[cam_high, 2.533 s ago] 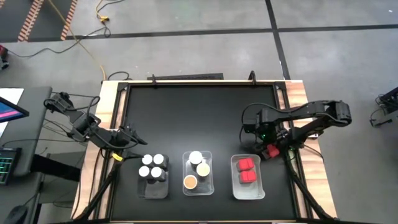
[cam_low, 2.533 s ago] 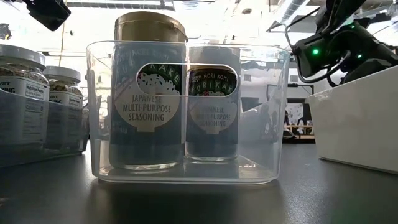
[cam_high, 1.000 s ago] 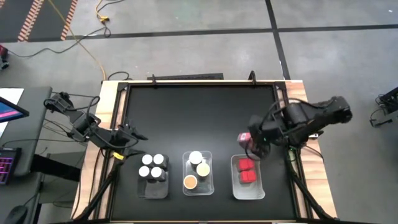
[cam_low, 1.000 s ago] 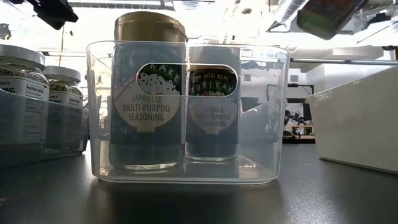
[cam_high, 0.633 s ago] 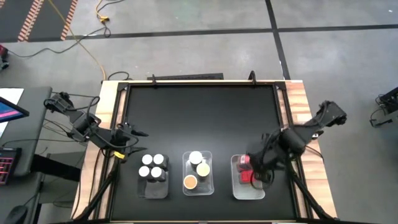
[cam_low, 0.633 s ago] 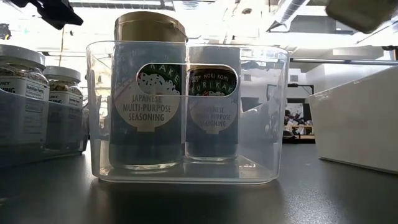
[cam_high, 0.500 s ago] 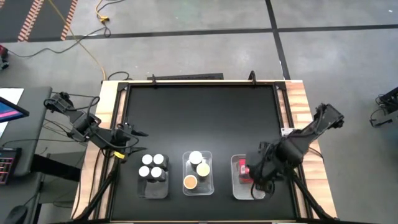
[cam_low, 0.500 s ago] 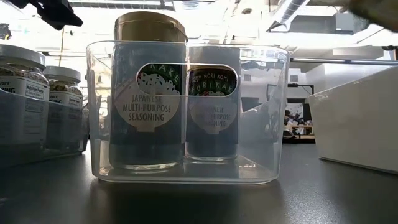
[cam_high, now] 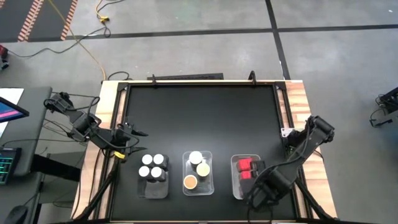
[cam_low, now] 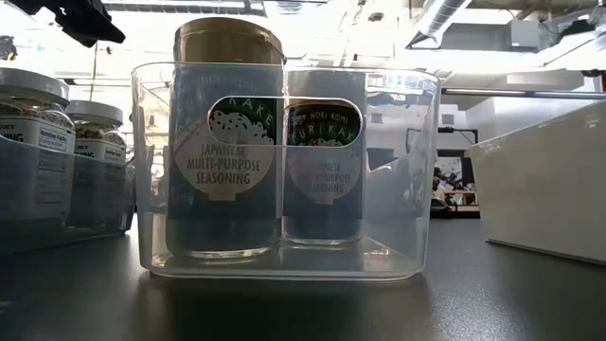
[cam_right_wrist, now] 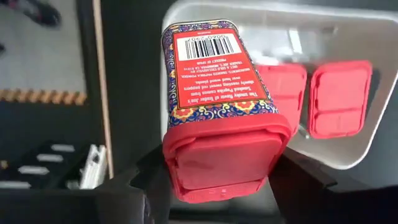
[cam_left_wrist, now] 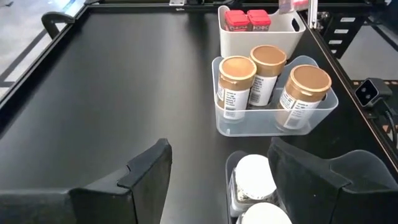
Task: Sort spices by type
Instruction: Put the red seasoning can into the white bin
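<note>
High view: right gripper (cam_high: 260, 190) over the near end of the white tray (cam_high: 236, 186); left gripper (cam_high: 132, 132) waits beside the white-capped jars (cam_high: 152, 166), jaws parted, empty. Right wrist view: jaws clamped on a red-capped tin (cam_right_wrist: 219, 112) above two like tins (cam_right_wrist: 311, 98); placing step, judged to need lowering into the free slot, then release.

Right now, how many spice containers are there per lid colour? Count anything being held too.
white-cap jars: 4
tan-lid jars: 3
red-cap tins: 3 (two in the white tray, one in the jaws of the right gripper)
Total: 10
</note>
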